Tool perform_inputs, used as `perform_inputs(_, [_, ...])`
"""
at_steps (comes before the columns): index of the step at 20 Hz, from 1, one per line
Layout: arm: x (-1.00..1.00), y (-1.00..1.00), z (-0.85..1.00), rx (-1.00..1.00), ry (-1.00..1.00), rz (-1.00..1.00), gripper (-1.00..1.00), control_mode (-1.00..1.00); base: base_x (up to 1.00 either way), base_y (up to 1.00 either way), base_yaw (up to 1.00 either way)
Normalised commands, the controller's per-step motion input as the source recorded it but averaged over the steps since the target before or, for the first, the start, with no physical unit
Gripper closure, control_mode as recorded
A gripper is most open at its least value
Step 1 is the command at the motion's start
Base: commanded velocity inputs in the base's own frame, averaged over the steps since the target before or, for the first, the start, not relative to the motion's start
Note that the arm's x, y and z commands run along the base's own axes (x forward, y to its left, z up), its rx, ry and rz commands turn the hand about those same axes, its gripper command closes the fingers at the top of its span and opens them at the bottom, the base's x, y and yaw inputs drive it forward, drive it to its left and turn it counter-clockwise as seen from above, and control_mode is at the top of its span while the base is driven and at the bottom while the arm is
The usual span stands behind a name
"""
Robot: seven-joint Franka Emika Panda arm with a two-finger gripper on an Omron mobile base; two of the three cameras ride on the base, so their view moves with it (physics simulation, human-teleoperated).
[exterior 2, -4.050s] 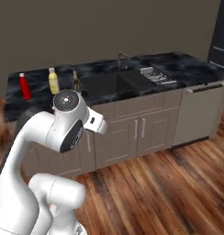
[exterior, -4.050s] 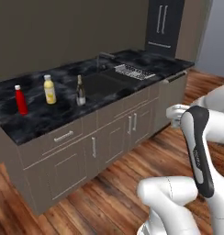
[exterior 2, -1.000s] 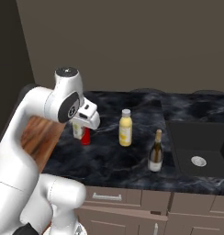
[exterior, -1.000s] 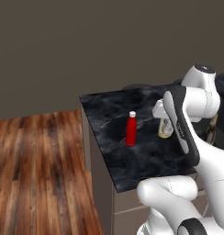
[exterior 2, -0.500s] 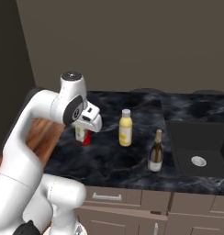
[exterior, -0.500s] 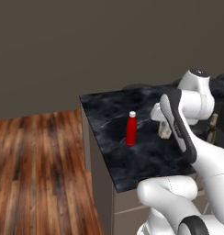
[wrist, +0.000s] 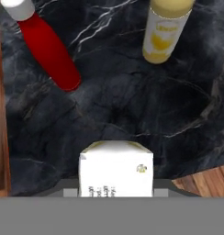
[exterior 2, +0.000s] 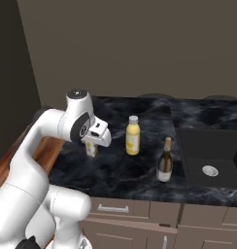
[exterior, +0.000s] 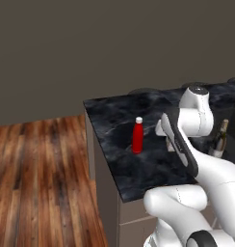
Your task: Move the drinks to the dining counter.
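Gripping the small white-yellow carton (wrist: 116, 169) between my jaws, my gripper (exterior 2: 93, 144) holds it just above the black marble worktop (wrist: 132, 101). Beyond the carton stand the red bottle (wrist: 46, 43) and the yellow juice bottle (wrist: 164, 28), apart from each other. Farther right, the dark wine bottle (exterior 2: 164, 161) stands beside the sink (exterior 2: 211, 158).

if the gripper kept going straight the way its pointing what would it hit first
Probably the black marble worktop: the gripper, shut on the small carton, points down at bare stone between the red bottle and the yellow juice bottle.
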Motion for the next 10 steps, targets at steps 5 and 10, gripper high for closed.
perform_inputs(5, [0.0,-0.08,-0.3,-0.04,0.0,0.0,1.0,-1.0,0.0,0.0,0.0])
perform_inputs(10, [0.0,-0.09,-0.17,0.0,0.0,0.0,1.0,-1.0,0.0,0.0,0.0])
